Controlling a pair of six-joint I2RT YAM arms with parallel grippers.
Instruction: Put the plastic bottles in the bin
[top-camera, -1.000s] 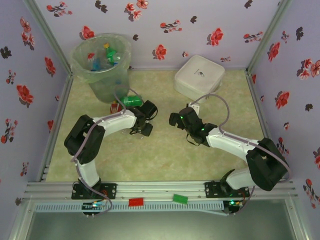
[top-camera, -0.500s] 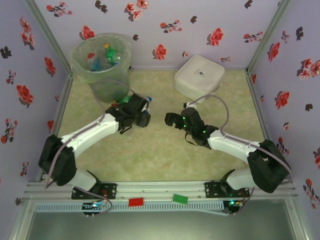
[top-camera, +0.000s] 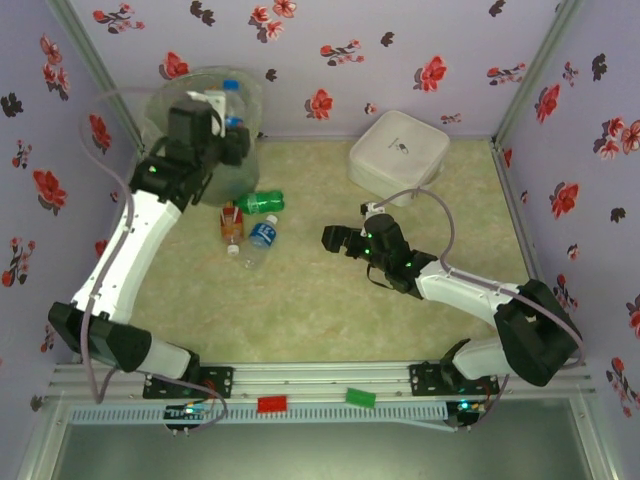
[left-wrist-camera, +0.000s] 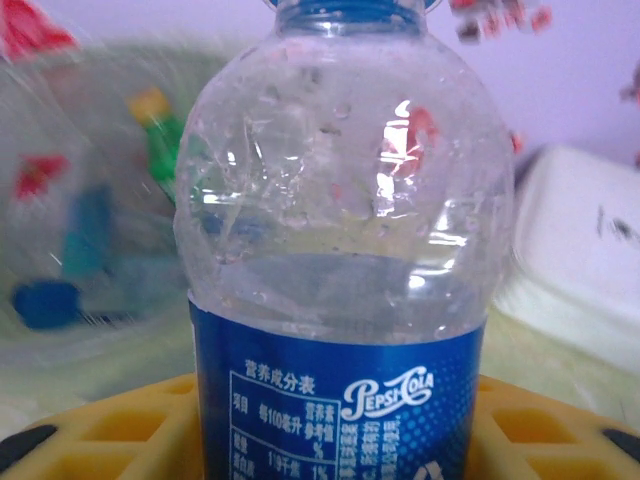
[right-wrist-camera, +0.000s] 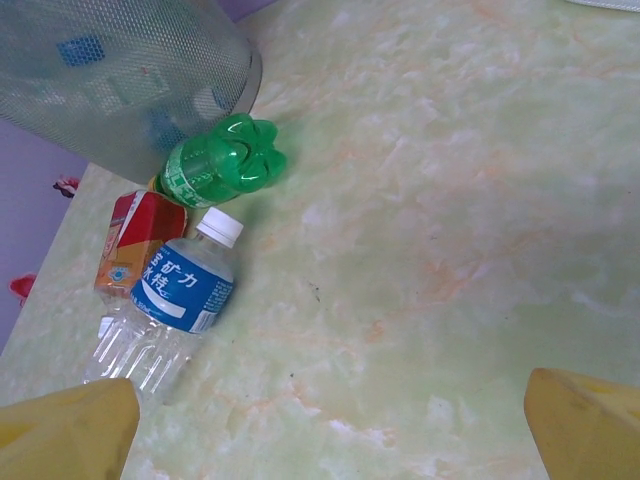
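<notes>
The step in hand is the drop. The left gripper (top-camera: 228, 118) is raised over the mouth of the bin (top-camera: 160, 110), at the tabletop's (top-camera: 330, 310) far left corner. It carries a clear bottle (left-wrist-camera: 340, 250) with a blue label. Its yellow fingers (left-wrist-camera: 110, 430) sit against the bottle's lower sides, part-way closed and clamped on it.

The next move probably calls for spreading those fingers while the bottle is squarely above the opening, so it falls inside instead of glancing off the rim.

The right gripper (top-camera: 335, 240) hovers low over the tabletop with its jaws wide apart, holding nothing. It faces three bottles lying near the bin's foot: a green bottle (right-wrist-camera: 215, 165), an orange-red bottle (right-wrist-camera: 135, 245) and a white-capped bottle (right-wrist-camera: 170, 310). These look like the next pickups.
</notes>
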